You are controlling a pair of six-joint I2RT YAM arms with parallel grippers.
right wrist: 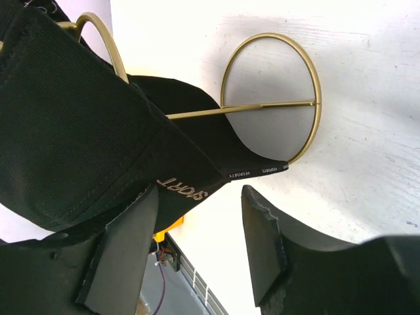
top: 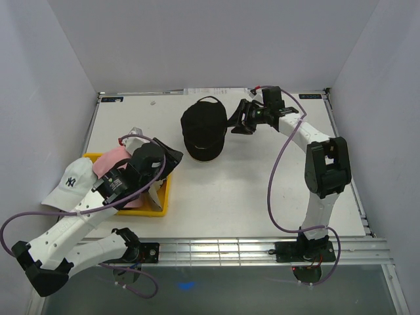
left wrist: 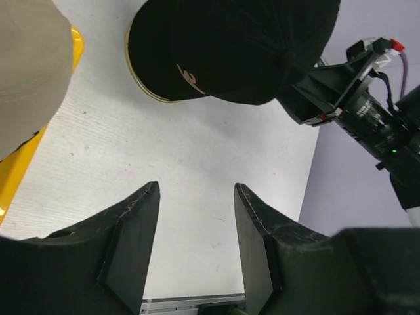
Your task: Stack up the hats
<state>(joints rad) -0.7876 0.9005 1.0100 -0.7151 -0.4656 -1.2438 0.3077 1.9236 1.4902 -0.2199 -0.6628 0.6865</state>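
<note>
Our left jaws stand apart over the tabletop (top: 230,197) near the tray (top: 165,191); our right jaws gape beside the black cap (top: 205,131).

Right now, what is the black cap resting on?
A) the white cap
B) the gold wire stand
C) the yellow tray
B: the right wrist view shows the black cap draped over the loop and rod of the gold wire stand.
</note>
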